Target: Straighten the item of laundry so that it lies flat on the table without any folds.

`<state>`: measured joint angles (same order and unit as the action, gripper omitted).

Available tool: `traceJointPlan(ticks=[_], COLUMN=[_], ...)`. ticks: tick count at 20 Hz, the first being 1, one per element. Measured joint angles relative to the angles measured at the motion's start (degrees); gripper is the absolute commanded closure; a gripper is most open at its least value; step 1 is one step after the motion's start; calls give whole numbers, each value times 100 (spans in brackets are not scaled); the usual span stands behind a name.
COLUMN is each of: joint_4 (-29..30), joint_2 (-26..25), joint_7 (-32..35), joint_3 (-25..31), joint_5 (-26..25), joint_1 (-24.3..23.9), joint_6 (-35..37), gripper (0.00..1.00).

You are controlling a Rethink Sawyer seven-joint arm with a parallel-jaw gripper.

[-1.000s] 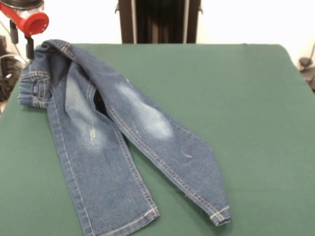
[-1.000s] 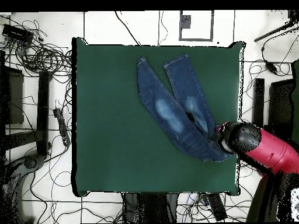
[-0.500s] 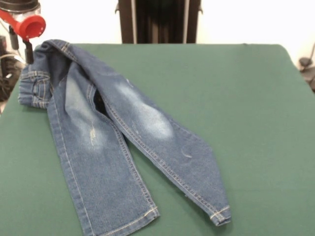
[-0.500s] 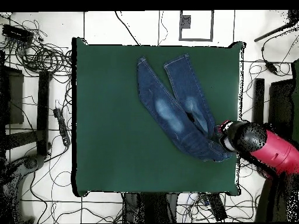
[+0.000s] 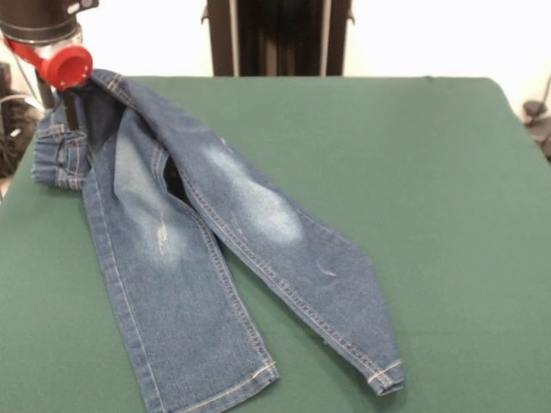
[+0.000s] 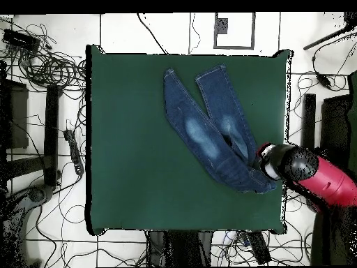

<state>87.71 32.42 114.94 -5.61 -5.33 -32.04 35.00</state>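
The jeans (image 5: pixel 215 232) lie on the dark green table (image 5: pixel 430 215), toward its left side in the front view. The two legs run toward the near edge and cross near the crotch. The waistband (image 5: pixel 60 151) is bunched and folded over at the far left corner. My gripper (image 5: pixel 67 93), under a red collar, hangs right over the top edge of the waistband. In the overhead view the jeans (image 6: pixel 209 129) lie at the table's right part (image 6: pixel 132 139), and my gripper (image 6: pixel 263 156) sits at their waist end, by the right edge. It is open and holds nothing.
The black pedestal (image 5: pixel 280 39) stands behind the table's far edge. Cables (image 6: pixel 52 66) and dark stands (image 6: pixel 49 132) lie on the floor round the table. A dark object (image 5: pixel 538 116) sits off the right edge.
My gripper has come down a little over the waistband's top edge. The jeans lie almost as before.
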Motion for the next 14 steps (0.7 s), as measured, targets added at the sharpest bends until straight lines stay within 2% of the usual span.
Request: traceJointPlan(ticks=[6, 14], joint_4=[2, 0], joint_2=[-2, -6], joint_7=[0, 0], joint_3=[190, 208], joint_5=[0, -217], joint_1=[-27, 169], joint_6=[144, 961], gripper=[0, 0])
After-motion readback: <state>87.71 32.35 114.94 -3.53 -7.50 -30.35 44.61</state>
